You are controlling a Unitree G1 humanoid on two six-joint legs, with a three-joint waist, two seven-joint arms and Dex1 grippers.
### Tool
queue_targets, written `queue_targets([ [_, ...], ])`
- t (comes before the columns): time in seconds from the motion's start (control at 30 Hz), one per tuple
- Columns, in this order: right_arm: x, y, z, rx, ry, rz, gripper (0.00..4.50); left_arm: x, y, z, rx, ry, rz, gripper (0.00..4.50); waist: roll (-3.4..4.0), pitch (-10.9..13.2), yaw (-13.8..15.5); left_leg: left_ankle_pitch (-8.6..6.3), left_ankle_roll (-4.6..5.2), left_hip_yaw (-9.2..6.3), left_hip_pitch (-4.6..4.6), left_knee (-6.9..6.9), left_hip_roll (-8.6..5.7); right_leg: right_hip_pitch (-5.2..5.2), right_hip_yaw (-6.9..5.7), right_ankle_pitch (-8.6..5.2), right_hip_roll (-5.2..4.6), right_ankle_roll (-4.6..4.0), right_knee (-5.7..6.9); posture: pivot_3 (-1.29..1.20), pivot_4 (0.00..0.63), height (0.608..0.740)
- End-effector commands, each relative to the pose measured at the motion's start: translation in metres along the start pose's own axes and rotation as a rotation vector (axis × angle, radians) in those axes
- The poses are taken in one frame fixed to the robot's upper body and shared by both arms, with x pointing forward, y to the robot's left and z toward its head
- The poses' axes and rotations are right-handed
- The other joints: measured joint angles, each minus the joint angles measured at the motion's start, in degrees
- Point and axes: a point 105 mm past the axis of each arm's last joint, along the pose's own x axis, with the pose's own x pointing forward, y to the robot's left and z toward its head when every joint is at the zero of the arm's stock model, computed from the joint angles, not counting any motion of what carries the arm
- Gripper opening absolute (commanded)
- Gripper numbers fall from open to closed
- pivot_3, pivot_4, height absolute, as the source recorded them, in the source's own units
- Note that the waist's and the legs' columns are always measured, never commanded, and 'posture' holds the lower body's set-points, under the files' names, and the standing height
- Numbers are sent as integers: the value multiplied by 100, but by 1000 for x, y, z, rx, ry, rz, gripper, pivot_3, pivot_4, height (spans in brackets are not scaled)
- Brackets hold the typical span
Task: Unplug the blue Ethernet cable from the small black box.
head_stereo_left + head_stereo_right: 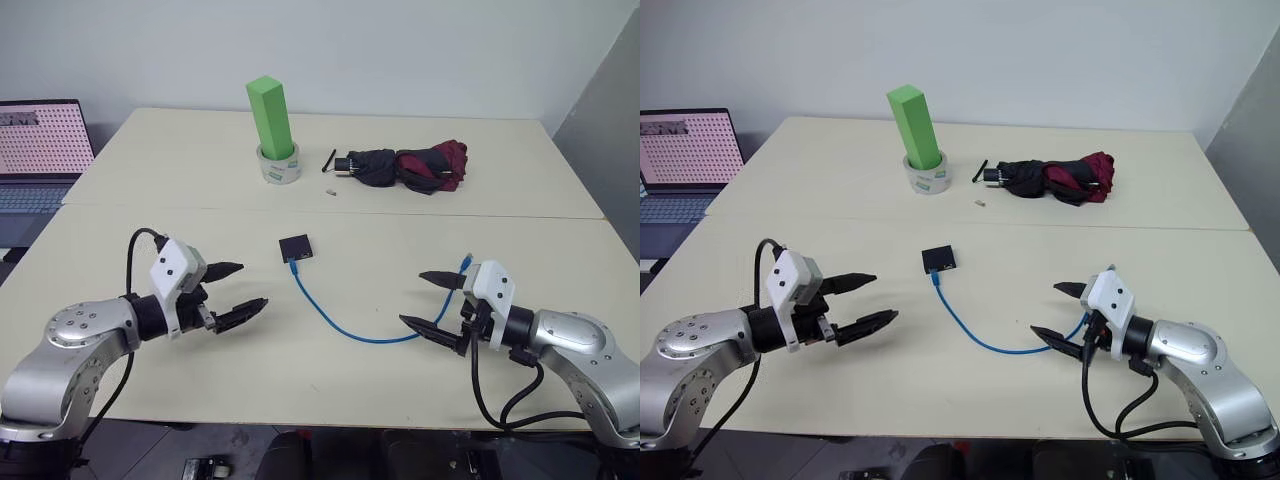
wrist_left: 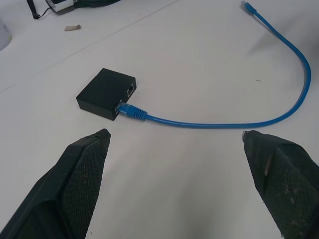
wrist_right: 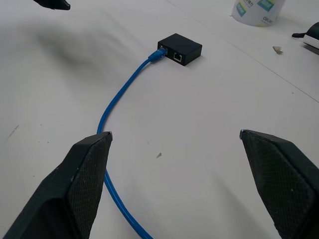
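Bright-blue against the cream tabletop, the blue Ethernet cable [image 1: 335, 322] is still seated in the near side of the small black box [image 1: 295, 245], which lies flat at mid-table; from the plug the cord curves toward the right gripper [image 1: 432, 300], its free end lying just beside it. Both the right gripper and the left gripper [image 1: 233, 292] hover with jaws wide apart, holding nothing. A clean pull likely needs one gripper pinning the box while the other pinches the plug close to the port. The bare table [image 1: 150, 210] gives ample room around the box; the green block [image 1: 270, 115] standing in a tape roll [image 1: 279, 167] and the folded umbrella [image 1: 410, 166] sit well behind.
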Motion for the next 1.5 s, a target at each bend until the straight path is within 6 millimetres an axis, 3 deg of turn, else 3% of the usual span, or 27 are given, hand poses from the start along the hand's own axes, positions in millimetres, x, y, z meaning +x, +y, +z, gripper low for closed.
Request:
queue_targets([
  [0.03,-3,-2,6,-33,-25,-9,4340,-3,-1,16,55,-49,-1,4495,0,0,0,0,0,0,0,0,0,0,1,0,0,0,0,0,150,740],
  [0.4,1,4,6,-43,-24,14,4340,-1,-7,12,77,-25,-27,4495,0,0,0,0,0,0,0,0,0,0,0,0,0,0,0,0,150,740],
  [0.67,27,19,3,-54,-23,76,4340,-1,-10,7,74,-4,-54,4495,1,0,1,0,-1,-1,0,1,0,0,0,0,0,0,0,0,150,740],
  [0.8,70,34,-3,-86,-18,115,4340,-5,-9,-1,79,45,-76,4495,1,1,-19,1,-2,-3,2,1,2,-2,-2,0,3,0,2,0,150,740],
  [0.97,120,51,-3,-58,-30,143,4340,-11,5,-2,112,53,-57,4495,5,4,-29,10,-19,-4,-1,-2,3,-9,-3,0,7,-1,4,0,150,740],
  [1.1,149,51,-8,-55,16,117,4340,-13,7,-1,123,55,-81,4495,4,3,-19,11,-19,-6,-1,0,3,-9,-6,0,6,-1,5,0,150,740],
  [1.2,159,48,-16,-43,70,92,4340,-14,5,-2,129,60,-90,4495,4,3,-15,11,-20,-6,-1,0,0,-9,-7,0,3,-1,6,0,150,740],
  [1.33,163,43,-21,6,120,62,3710,-13,1,-4,130,61,-99,4500,4,3,-37,11,-20,-7,-1,-2,2,-11,-9,0,2,-1,10,0,150,740],
  [1.5,161,44,-25,69,160,64,2468,-10,1,-4,136,58,-103,4500,2,1,-22,11,-19,-12,2,-1,2,-8,-14,0,2,-1,18,0,150,740],
])
